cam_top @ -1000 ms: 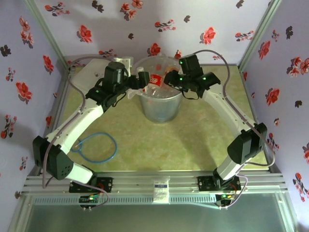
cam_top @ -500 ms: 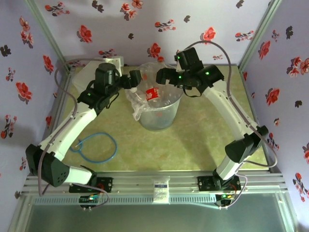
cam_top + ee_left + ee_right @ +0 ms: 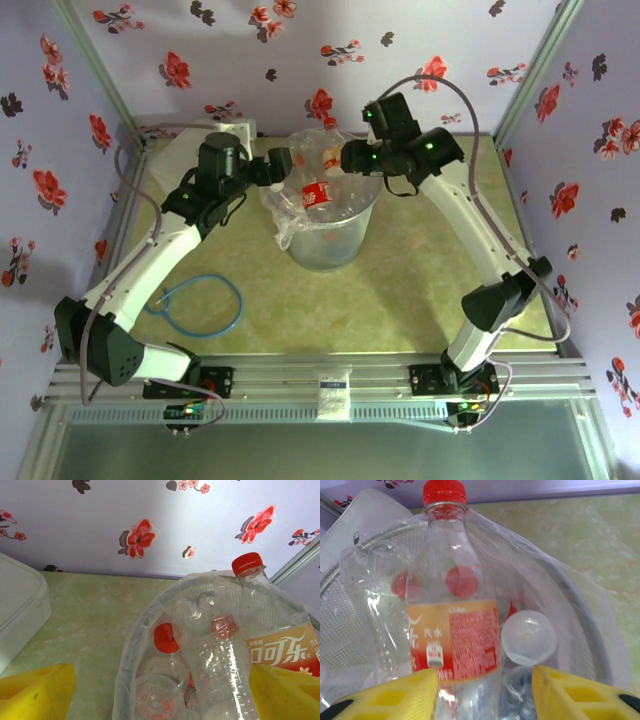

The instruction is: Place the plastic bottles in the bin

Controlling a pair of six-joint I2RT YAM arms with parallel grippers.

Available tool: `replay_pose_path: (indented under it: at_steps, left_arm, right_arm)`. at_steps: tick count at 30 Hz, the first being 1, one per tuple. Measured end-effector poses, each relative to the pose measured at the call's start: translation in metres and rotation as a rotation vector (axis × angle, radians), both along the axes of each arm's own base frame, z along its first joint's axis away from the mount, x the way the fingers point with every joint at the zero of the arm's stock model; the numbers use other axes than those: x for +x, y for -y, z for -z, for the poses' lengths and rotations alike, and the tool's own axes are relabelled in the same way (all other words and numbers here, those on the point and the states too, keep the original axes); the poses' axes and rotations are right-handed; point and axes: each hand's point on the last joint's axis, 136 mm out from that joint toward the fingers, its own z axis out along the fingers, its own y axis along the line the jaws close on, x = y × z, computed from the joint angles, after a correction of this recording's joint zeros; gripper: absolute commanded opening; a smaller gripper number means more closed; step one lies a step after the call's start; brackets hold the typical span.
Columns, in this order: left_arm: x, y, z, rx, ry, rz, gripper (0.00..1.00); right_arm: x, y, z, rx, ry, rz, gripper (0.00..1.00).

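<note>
The bin stands mid-table, a clear liner over its rim, with several plastic bottles inside. A tall bottle with a red cap and red-orange label stands upright in it, seen in the left wrist view as bottle and in the right wrist view as bottle. My left gripper is open at the bin's left rim; left gripper has one pad over the table and the other beside the tall bottle. My right gripper hangs over the back right rim; right gripper is open, its left finger by the bottle, its right finger apart.
A white lidded box sits at the back left, close to the bin. A blue cable loop lies on the green mat near the left arm. The bin's liner hangs loose down its left side. Flowered walls close in the back and sides.
Both grippers have drawn back a little from over the middle of the bin. The liner now bulges down the bin's left side. The labelled bottle sits lower in the bin.
</note>
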Motion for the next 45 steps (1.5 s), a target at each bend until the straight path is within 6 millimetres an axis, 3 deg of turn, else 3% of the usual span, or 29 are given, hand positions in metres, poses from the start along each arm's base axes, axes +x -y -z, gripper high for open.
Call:
replay_pose_path:
  at_steps: [4,12,19,23,27,29,32,34,36,38,41,45]
  left_arm:
    - [-0.001,0.000,0.015,0.002,-0.029,-0.005,0.90]
    - [0.003,0.007,0.027,-0.032,-0.058,0.004,0.89]
    - [0.004,0.010,0.028,-0.042,-0.063,0.017,0.92]
    - [0.004,0.011,0.015,-0.027,-0.036,0.032,0.98]
    - [-0.004,0.005,-0.019,0.004,0.035,0.056,1.00]
    - [-0.013,-0.005,-0.039,0.030,0.083,0.054,1.00]
    - [-0.032,-0.032,-0.062,0.087,0.152,0.004,1.00]
    - [-0.044,-0.056,-0.069,0.131,0.189,-0.059,1.00]
    - [-0.055,-0.082,-0.059,0.184,0.196,-0.137,1.00]
    - [-0.063,-0.111,-0.033,0.252,0.165,-0.227,1.00]
    - [-0.069,-0.150,0.028,0.373,0.070,-0.353,1.00]
    - [-0.083,-0.187,0.113,0.516,-0.064,-0.443,1.00]
  right_arm:
    - [0.013,-0.016,0.010,0.028,-0.004,-0.026,0.47]
    - [0.012,-0.026,0.013,0.086,0.006,-0.048,0.46]
    - [0.006,-0.020,0.009,0.058,-0.002,-0.050,0.67]
    - [0.006,-0.012,-0.021,0.059,0.055,-0.049,0.80]
    - [0.004,0.018,-0.053,0.064,0.134,0.002,0.99]
    - [0.000,0.046,-0.063,0.057,0.165,0.059,0.99]
    - [-0.009,0.096,-0.061,0.035,0.194,0.176,0.99]
    - [-0.016,0.132,-0.047,0.004,0.203,0.270,0.99]
    - [-0.023,0.161,-0.029,-0.035,0.200,0.351,0.99]
    - [-0.031,0.182,-0.007,-0.082,0.193,0.414,0.99]
    - [-0.044,0.205,0.031,-0.164,0.187,0.488,0.99]
    - [-0.065,0.231,0.096,-0.288,0.167,0.553,0.99]
